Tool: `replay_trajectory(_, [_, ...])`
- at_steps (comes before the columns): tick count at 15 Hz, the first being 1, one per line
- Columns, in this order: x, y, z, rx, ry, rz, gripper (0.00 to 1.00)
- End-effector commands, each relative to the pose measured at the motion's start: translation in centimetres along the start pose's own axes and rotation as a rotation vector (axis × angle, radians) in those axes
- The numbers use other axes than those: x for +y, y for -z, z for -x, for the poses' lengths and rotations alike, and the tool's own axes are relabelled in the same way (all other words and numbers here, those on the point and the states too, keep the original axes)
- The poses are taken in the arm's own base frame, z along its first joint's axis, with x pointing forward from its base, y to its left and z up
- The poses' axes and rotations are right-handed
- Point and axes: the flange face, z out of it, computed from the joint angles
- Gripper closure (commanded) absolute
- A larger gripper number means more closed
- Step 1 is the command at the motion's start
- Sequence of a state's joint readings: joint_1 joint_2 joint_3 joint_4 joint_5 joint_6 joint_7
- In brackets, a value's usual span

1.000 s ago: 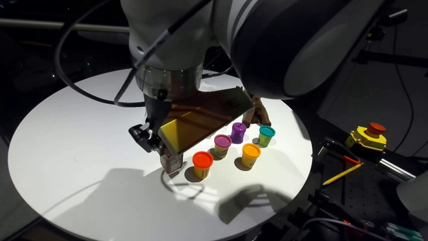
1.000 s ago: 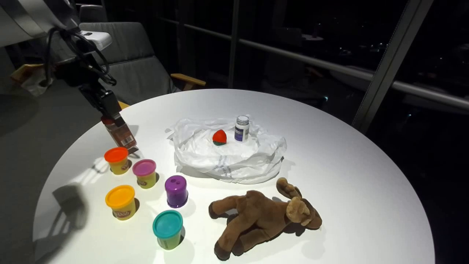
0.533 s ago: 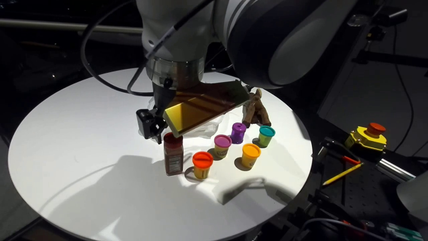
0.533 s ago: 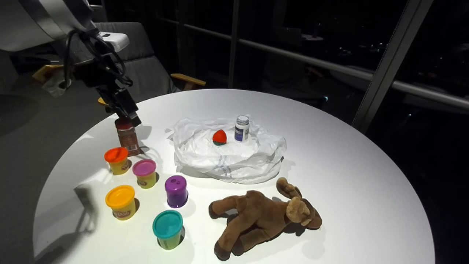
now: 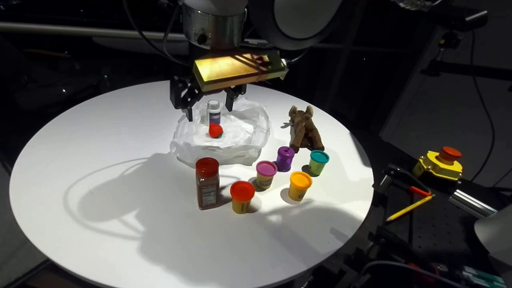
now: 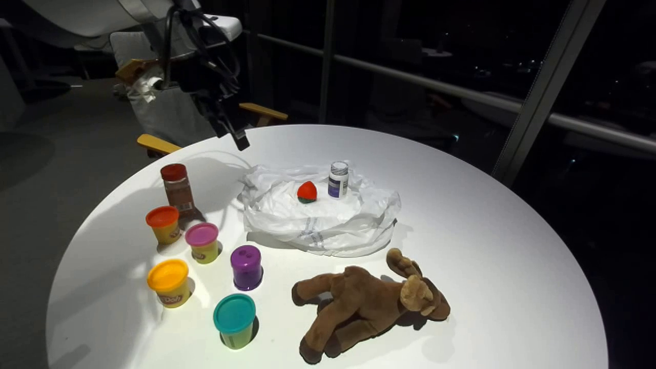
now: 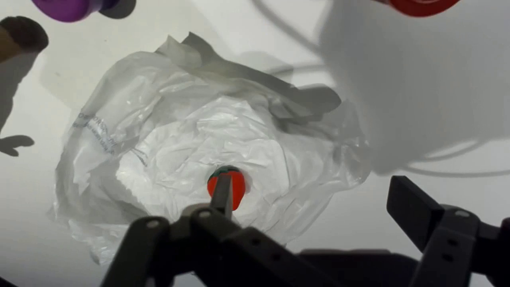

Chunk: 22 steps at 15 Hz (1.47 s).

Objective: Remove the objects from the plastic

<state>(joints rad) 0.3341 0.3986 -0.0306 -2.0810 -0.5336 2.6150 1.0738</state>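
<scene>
I had the pincer [image 5: 209, 110] spread and empty, higher than the plastic bag [image 6: 328, 218] where the toy strawberry [image 6: 307, 190] and pill bottle [image 6: 338, 181] sat; best, I judged, to centre over one and grip no folds.

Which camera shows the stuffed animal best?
An exterior view: there the stuffed animal shows uncovered, head to feet. In an exterior view its legs point toward the camera; the wrist view catches only part of one leg.
</scene>
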Motion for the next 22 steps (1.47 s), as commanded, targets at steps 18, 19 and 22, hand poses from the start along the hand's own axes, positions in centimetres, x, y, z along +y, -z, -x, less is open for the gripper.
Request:
replay_trajectory(18, [5.8, -16.1, -11.0, -0.075, -0.189, 0.154, 0.0])
replay_trajectory(19, [5.8, -16.2, -11.1, -0.084, -0.193, 0.154, 0.0])
replay_trajectory(22, [5.5, -16.3, -10.7, -0.107, -0.187, 0.147, 0.0])
